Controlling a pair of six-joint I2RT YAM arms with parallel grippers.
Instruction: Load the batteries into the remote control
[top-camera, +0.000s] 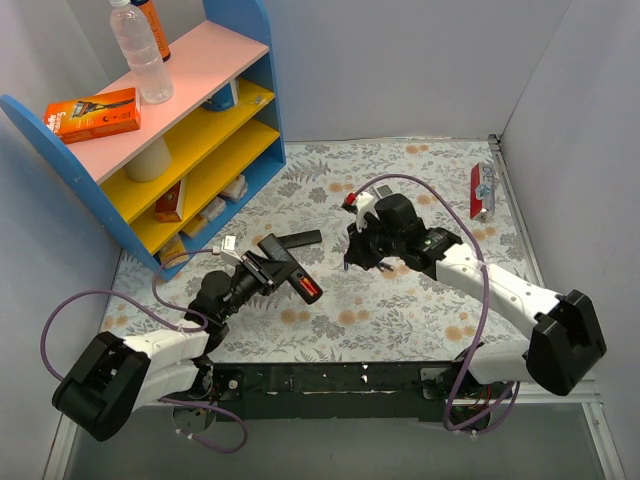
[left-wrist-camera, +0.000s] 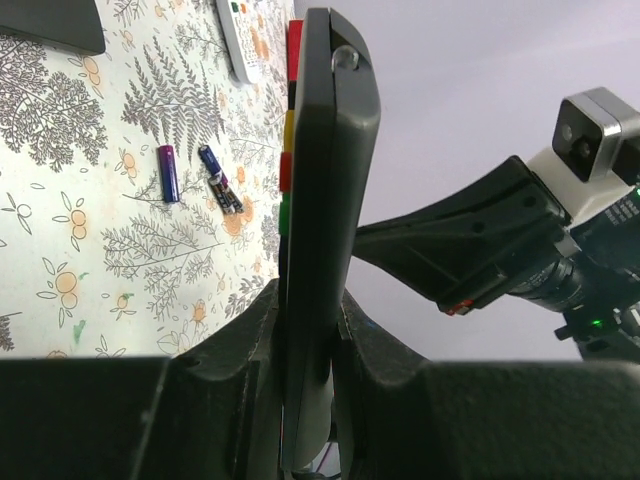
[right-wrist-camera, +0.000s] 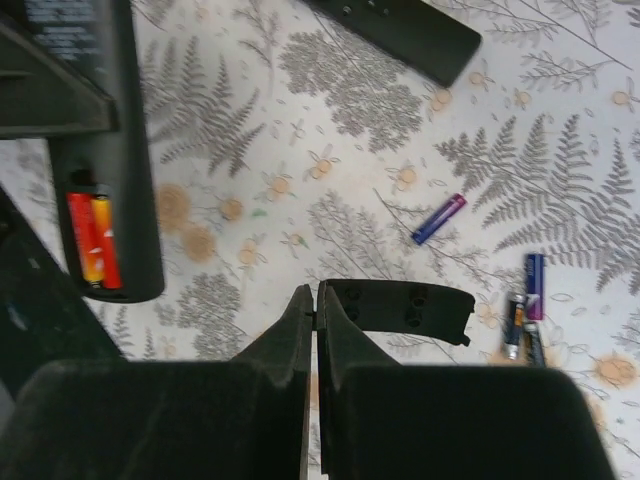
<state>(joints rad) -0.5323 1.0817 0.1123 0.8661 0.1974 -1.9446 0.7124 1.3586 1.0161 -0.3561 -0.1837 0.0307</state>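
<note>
Seeing the flower-print table (top-camera: 400, 320) with a blue shelf unit (top-camera: 255, 70) at its far left corner. A clear bottle (top-camera: 140, 50) and an orange box (top-camera: 95, 113) sit on the unit's pink top.

We have the left gripper (left-wrist-camera: 312, 315) clenched on the remote (left-wrist-camera: 325, 150), which it holds off the table, left of centre. The remote is edge-on in the left wrist view, with the coloured buttons on the face turned toward the table. From the right wrist we see its plain back. The battery bay at the free end is uncovered, with two loaded batteries (right-wrist-camera: 92, 240), red and orange, lying side by side inside.

The right gripper (right-wrist-camera: 315, 305) is raised near that free end without touching it. Its fingers are pinched together on one end of the curved black battery cover (right-wrist-camera: 400, 305), and the rest of the cover sticks out sideways.

A plain black bar (right-wrist-camera: 400, 25) lies flat on the table beyond the held remote. A white remote (left-wrist-camera: 238, 40) lies further out, and we only see part of it.

Loose on the cloth are a single purple battery (right-wrist-camera: 438, 219) and, apart from it, a small battery cluster (right-wrist-camera: 525, 315), purple-blue and dark. We count two or three there but can't tell which.
</note>
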